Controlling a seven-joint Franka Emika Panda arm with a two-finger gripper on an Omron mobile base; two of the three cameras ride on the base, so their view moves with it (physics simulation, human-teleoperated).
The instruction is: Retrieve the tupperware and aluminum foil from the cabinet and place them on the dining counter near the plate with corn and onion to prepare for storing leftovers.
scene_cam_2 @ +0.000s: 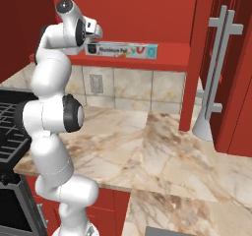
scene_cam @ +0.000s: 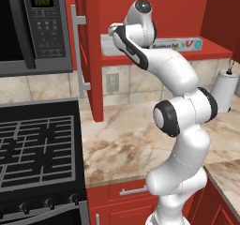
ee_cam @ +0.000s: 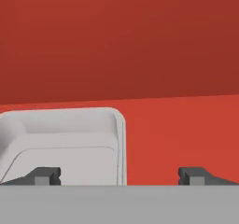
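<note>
The tupperware (ee_cam: pixel 65 141), a pale grey-white container with rounded corners, lies on the red shelf of the open cabinet (ee_cam: pixel 177 125). My gripper (ee_cam: pixel 120 175) is open just in front of it. Its left fingertip is over the container's near side and its right fingertip is over bare shelf, so the container's right rim falls between them. From the left base view the tupperware (scene_cam: pixel 107 46) shows at the shelf's left end, partly behind my hand. The aluminum foil (scene_cam: pixel 180 44) box lies along the same shelf to the right, and its printed side (scene_cam_2: pixel 123 49) faces out.
The cabinet door (scene_cam: pixel 93 55) stands open to the left with its long silver handle (scene_cam: pixel 79 50). A microwave (scene_cam: pixel 33 27) and stove (scene_cam: pixel 37 149) are at left. A white paper-towel roll (scene_cam: pixel 224 90) stands on the marbled counter (scene_cam: pixel 126 139) below the shelf.
</note>
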